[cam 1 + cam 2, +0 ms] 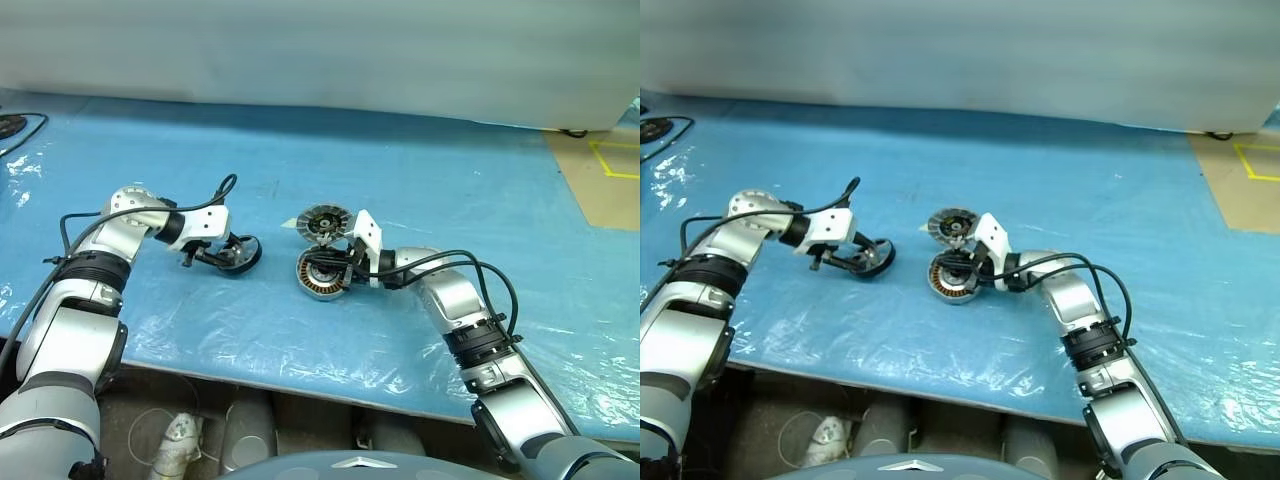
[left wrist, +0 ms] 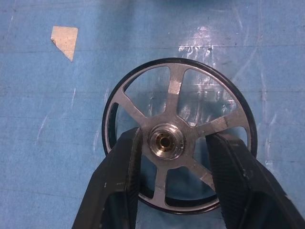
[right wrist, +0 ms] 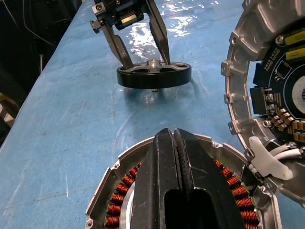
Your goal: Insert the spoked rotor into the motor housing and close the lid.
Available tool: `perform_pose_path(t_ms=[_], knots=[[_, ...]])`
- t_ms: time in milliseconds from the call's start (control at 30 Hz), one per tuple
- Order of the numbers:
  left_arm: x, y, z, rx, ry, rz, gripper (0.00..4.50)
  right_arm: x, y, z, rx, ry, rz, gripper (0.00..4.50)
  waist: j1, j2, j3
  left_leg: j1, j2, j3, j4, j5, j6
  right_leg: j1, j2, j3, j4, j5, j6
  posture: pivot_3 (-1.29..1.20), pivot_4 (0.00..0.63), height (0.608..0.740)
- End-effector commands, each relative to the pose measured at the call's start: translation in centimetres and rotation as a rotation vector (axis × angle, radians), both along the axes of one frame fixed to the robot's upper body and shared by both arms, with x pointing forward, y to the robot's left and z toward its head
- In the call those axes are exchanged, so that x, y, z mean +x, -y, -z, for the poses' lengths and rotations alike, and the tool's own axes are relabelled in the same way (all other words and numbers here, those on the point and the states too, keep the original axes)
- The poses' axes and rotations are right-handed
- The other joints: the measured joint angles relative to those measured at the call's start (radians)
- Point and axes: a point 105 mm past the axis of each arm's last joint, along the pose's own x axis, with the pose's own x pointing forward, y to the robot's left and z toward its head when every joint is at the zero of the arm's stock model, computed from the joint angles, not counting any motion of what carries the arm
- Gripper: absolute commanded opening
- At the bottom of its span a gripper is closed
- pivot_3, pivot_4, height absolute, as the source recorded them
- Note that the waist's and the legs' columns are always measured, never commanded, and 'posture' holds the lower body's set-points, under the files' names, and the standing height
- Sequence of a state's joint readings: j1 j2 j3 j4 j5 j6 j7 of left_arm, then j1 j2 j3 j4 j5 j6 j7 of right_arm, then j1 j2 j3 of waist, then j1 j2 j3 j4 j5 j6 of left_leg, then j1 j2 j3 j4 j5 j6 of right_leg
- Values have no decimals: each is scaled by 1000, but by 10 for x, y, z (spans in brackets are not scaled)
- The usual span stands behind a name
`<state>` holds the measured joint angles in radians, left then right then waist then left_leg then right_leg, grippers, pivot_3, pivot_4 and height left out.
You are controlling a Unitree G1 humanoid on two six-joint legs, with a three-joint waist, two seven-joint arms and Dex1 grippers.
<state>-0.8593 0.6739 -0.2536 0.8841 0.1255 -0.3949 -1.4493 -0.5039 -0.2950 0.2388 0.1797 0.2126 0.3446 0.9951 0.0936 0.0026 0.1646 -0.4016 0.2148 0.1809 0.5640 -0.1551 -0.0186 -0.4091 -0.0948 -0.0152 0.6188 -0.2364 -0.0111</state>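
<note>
1. Spoked rotor: matt black rim; brushed silver metal spokes and polished hub.
2. Motor housing: cast grey metal ring lined with glossy copper-brown wire windings.
3. Lid: dull silver metal edge.
4. Tabletop: blue sheet under glossy, wrinkled clear plastic film.
5. Left pincer fingers: matt black, slightly rough.
</note>
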Motion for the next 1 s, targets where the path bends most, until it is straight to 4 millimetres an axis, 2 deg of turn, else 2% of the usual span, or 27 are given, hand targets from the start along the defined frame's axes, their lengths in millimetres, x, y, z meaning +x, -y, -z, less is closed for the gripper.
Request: perform_pose_path(t_ms=[33,200,300,367,500,667,833,1000], knots=[[-6,5,1,-121,-73,-32,1748,7,5,-24,32,78,10,0,1,0,0,0,0,0,0,0,0,0,0,0,0,0,0,0,150,740],[-11,22,-37,-379,-85,-31,1748,12,24,-44,75,97,61,0,5,-1,1,-3,0,0,0,0,0,-2,-1,-1,-1,0,0,0,150,740],[-21,39,-55,-503,-81,10,1748,12,41,-48,68,94,101,0,6,-1,1,-7,-1,0,0,0,0,-5,-1,-1,-1,0,0,0,150,740],[-27,50,-59,-554,-88,27,1748,9,52,-47,50,86,120,0,6,-1,1,-10,-1,0,0,0,0,-8,-1,-2,0,0,0,0,150,740],[-40,75,-54,-601,-134,54,1748,5,71,-40,6,67,164,0,4,-1,1,-10,-1,0,0,0,0,-9,-1,-2,0,0,0,0,150,740],[-53,92,-43,-611,-183,55,1748,6,80,-37,-12,62,191,0,-4,-1,1,-10,1,0,0,0,0,-10,2,-1,1,0,0,0,150,740],[-46,97,-36,-589,-124,16,1748,6,77,-35,-15,59,188,0,0,-1,1,-9,1,0,1,0,0,-10,2,0,1,0,-1,0,150,740],[-42,105,-37,-602,-102,5,1748,6,75,-31,-16,51,183,0,0,-1,1,-10,0,1,3,0,0,-10,1,1,1,0,-1,0,150,740]])
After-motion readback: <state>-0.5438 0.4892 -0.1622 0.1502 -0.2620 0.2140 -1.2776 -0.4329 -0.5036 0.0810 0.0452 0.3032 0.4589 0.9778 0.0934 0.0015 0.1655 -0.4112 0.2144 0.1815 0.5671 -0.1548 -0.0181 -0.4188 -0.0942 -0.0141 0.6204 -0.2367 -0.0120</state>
